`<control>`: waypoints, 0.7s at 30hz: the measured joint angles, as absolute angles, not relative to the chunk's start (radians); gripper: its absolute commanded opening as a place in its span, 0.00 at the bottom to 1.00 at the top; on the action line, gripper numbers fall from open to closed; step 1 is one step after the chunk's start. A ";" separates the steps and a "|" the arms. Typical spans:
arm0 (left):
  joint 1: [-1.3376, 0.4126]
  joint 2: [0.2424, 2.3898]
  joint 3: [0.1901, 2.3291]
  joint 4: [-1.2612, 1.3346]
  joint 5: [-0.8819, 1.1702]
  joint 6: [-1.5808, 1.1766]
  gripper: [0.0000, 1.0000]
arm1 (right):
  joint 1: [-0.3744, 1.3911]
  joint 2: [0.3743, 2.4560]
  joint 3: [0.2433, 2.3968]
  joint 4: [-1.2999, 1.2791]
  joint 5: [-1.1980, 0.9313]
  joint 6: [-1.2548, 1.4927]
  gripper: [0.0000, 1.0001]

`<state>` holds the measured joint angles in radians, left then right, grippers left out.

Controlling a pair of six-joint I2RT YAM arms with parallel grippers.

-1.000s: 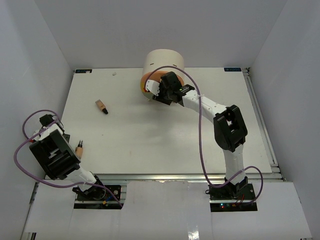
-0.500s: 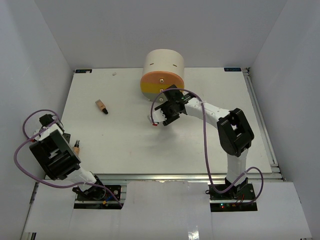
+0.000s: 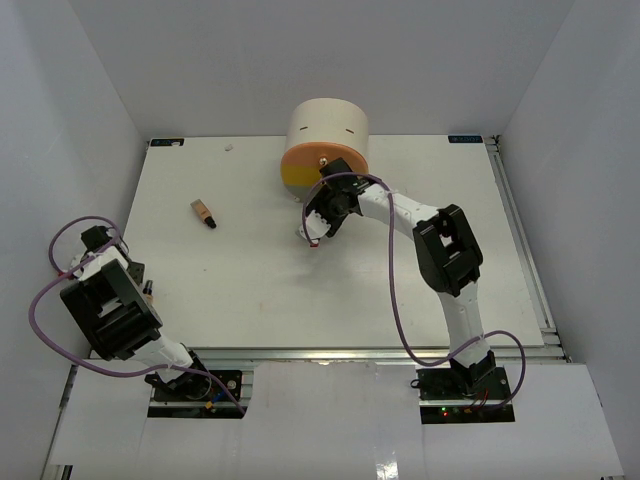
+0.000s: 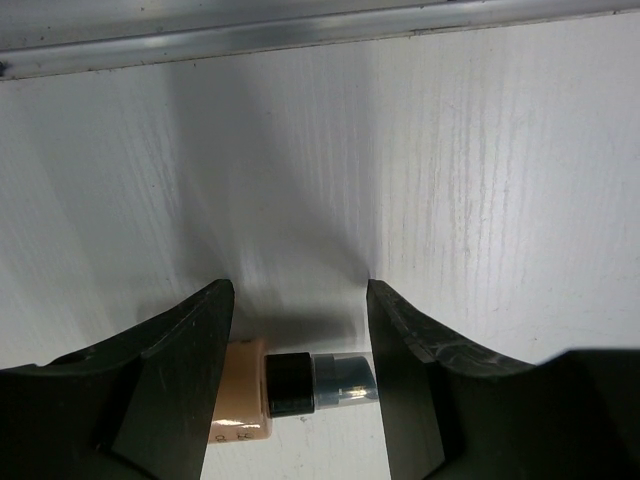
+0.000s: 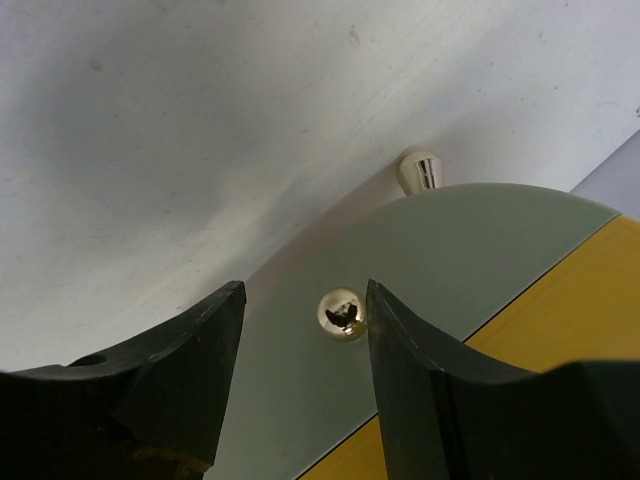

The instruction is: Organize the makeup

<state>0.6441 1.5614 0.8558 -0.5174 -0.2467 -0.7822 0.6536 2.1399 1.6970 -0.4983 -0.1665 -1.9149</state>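
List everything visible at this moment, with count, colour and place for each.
drawer unit: one, cream cylinder, front striped orange, yellow and pale green, back centre of the table
knobs: two seen, gold, on the drawer fronts
loose tan bottle: one, tan with dark cap, lying left of centre
second tan bottle: one, tan, black collar, silver tip, near the left front corner
white speck: one, far left of the table, too small to identify
table: one, white
left gripper: one, black, part open, the second tan bottle between its fingers
right gripper: one, black, open, a knob between its fingers
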 measured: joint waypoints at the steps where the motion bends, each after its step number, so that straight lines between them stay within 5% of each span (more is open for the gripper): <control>1: 0.644 1.561 0.856 -0.517 -0.244 -0.782 0.67 | 0.652 2.150 1.710 -0.497 -0.166 -1.921 0.53; 12: 0.638 1.560 0.856 -0.510 -0.223 -0.782 0.67 | 0.642 2.231 1.799 -0.495 -0.157 -1.970 0.28; 21: 0.638 1.560 0.856 -0.504 -0.211 -0.782 0.67 | 0.641 2.232 1.802 -0.491 -0.156 -1.975 0.18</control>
